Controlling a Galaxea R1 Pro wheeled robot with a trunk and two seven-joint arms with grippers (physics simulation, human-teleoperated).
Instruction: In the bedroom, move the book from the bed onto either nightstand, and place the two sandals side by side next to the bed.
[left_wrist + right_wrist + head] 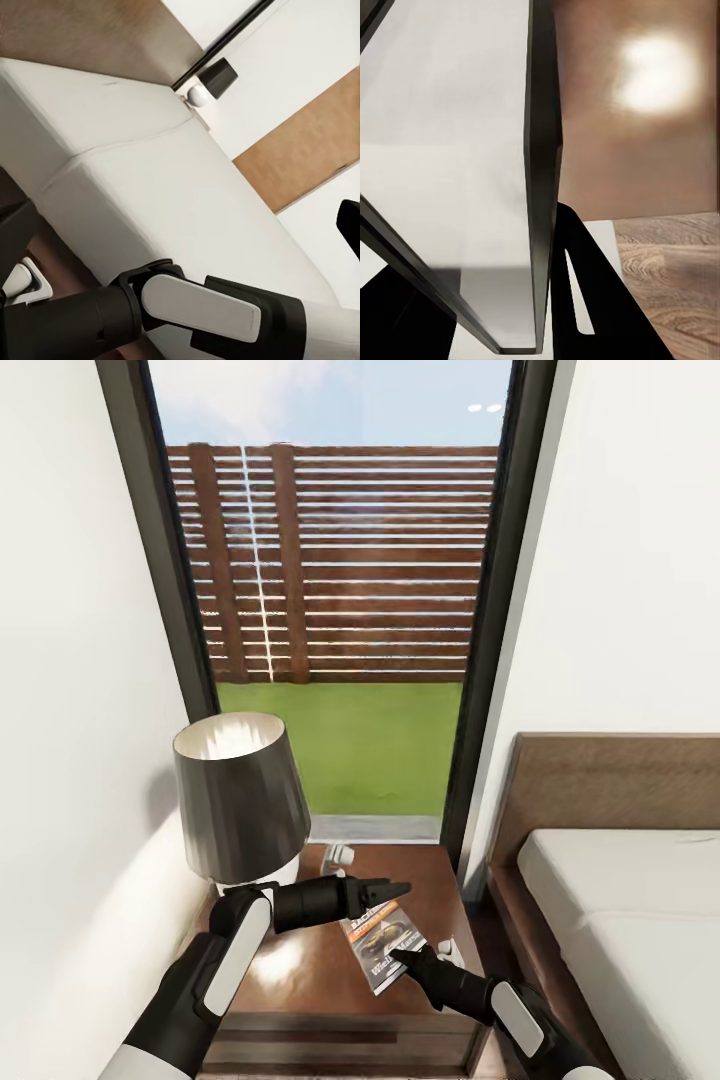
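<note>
book (pixel 383 945) on nightstand (pixel 300 970), right gripper (pixel 400 957) closed on it, left gripper (pixel 395 888) grip unclear, left wrist sees bed (pixel 150 180)

The nightstand (pixel 300 970) (glossy top) carries a lamp (pixel 240 800) and the book (pixel 381 945).

Count, head view: one book (pixel 382 946); one nightstand (pixel 440 880); one lamp (pixel 240 800) with dark shade; one bed (pixel 620 900); one tall window (pixel 335 580); two robot arms. Small white items on the nightstand: two, one (pixel 342 855) near the lamp, one (pixel 447 948) by the book. Left wrist view: a second lamp (pixel 210 82), beyond the bed.
</note>
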